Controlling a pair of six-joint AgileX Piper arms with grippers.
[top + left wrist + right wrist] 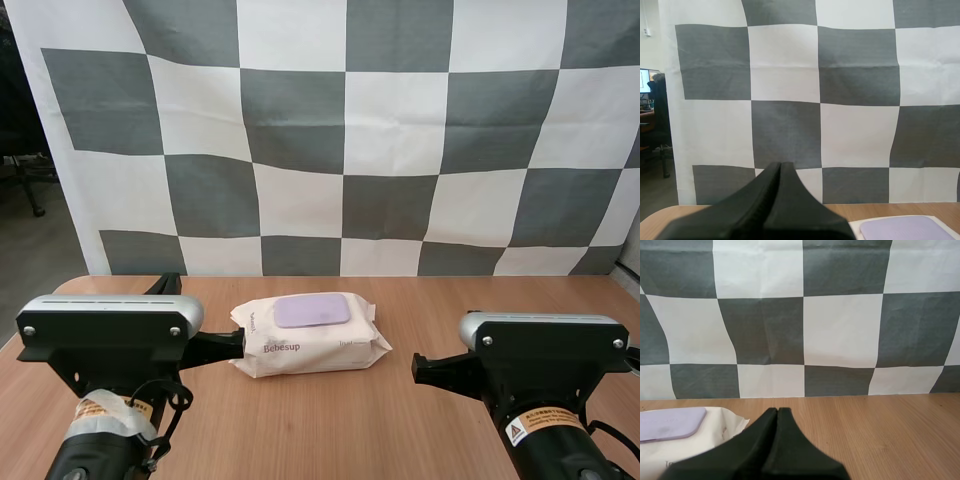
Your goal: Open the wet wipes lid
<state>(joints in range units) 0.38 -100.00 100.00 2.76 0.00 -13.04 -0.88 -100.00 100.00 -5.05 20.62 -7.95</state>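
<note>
High view: camera behind and above both arm bases, facing forward and down over the table, with the two arms close beneath it. Left wrist view: camera riding the left arm, low and nearly level with the table, facing forward past the left gripper, whose joined fingers loom very near. Right wrist view: set likewise on the right arm, looking forward past the right gripper. All three views share the pack of wet wipes and its purple lid, seen from above in the high view and from low at either side in the wrist views
</note>
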